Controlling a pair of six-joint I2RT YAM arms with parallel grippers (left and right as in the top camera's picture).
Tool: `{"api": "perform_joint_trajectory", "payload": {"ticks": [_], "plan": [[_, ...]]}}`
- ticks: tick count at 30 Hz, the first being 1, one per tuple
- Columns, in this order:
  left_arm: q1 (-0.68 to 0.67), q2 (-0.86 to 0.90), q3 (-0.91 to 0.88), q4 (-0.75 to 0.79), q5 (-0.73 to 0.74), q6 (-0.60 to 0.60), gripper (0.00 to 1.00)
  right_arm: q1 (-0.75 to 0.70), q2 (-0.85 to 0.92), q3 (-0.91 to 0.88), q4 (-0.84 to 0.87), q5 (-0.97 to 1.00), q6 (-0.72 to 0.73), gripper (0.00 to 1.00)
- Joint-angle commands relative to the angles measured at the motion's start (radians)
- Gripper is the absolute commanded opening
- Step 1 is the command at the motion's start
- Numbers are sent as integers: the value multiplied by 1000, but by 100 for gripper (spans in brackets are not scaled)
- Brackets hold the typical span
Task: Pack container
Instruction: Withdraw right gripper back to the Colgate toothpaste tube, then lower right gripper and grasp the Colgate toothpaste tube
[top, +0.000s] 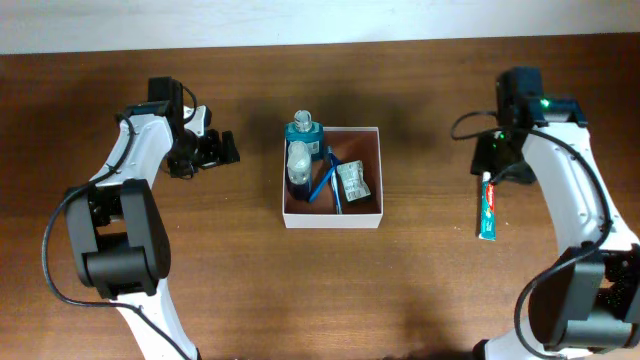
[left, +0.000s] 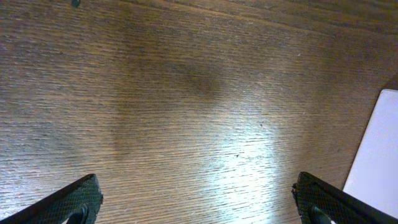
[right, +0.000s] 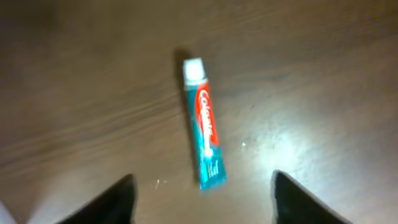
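The container (top: 333, 221), a square white-walled box with a reddish-brown floor, sits mid-table. Inside it are a teal bottle (top: 303, 128), a clear bottle (top: 298, 160), a blue toothbrush (top: 322, 183) and a foil packet (top: 352, 180). A teal and red toothpaste tube (top: 487, 203) lies flat on the wood to the right. My right gripper (top: 503, 165) is moving well above the tube's cap end. In the blurred right wrist view the tube (right: 204, 121) lies ahead of the open gripper (right: 205, 205), with nothing between the fingers. My left gripper (top: 220, 148) is open over bare wood, left of the container.
In the left wrist view the open gripper (left: 199, 202) looks down on wood grain, and the container's white wall (left: 379, 155) shows at the right edge. Brown wooden table (top: 420, 280) surrounds the container on all sides.
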Motion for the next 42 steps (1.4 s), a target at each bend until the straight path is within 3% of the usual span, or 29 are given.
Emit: {"api": "perform_joint_trajectory", "payload": {"ticks": [1, 6, 16, 18, 23, 38, 42], "plan": [[2, -4, -3, 2, -3, 12, 99, -32, 11, -88, 89, 12, -19, 75], [2, -4, -3, 2, -3, 12, 100, -32, 11, -200, 246, 12, -124, 82], [2, -4, -3, 2, -3, 12, 99, -34, 14, -352, 500, 12, -262, 83], [2, -4, -3, 2, -3, 12, 99, -34, 15, -360, 512, 11, -296, 79], [2, -4, -3, 2, -3, 12, 99, -34, 17, -360, 512, 12, -301, 51], [2, -4, -3, 2, -3, 12, 99, -54, 109, -360, 528, -19, -372, 48], [2, -4, -3, 2, -3, 12, 99, -54, 109, -360, 523, -19, -339, 34]]}}
